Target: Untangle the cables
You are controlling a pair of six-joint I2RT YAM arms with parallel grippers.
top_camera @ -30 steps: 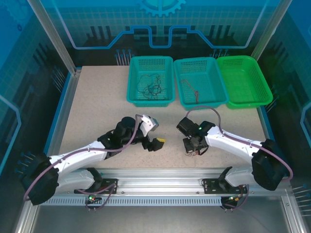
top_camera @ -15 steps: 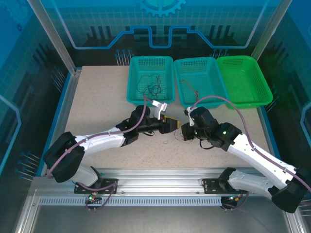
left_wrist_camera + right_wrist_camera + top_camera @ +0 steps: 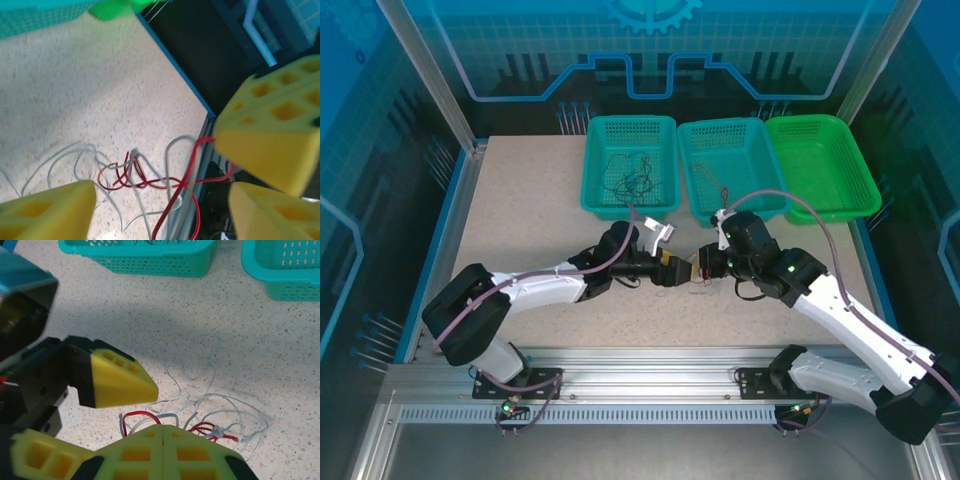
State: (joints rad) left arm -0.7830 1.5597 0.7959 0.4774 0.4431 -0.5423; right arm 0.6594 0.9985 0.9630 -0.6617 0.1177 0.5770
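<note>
On the surface (image 3: 520, 230), both arms now meet over the cables (image 3: 216, 430), up from their bases: left claw (image 3: 672, 270) wide, right claw (image 3: 164, 432) pinching the red cable (image 3: 171, 205), so pulling apart looks imminent.

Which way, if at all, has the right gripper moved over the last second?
Yes. In the top view the right gripper, shut on the red cable, has moved from the near rail toward the middle basket, slightly leftward.

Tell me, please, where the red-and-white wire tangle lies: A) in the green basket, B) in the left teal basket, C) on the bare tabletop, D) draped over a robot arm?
C: the red-and-white wire tangle lies spread on the speckled tabletop, short of the teal basket.
</note>
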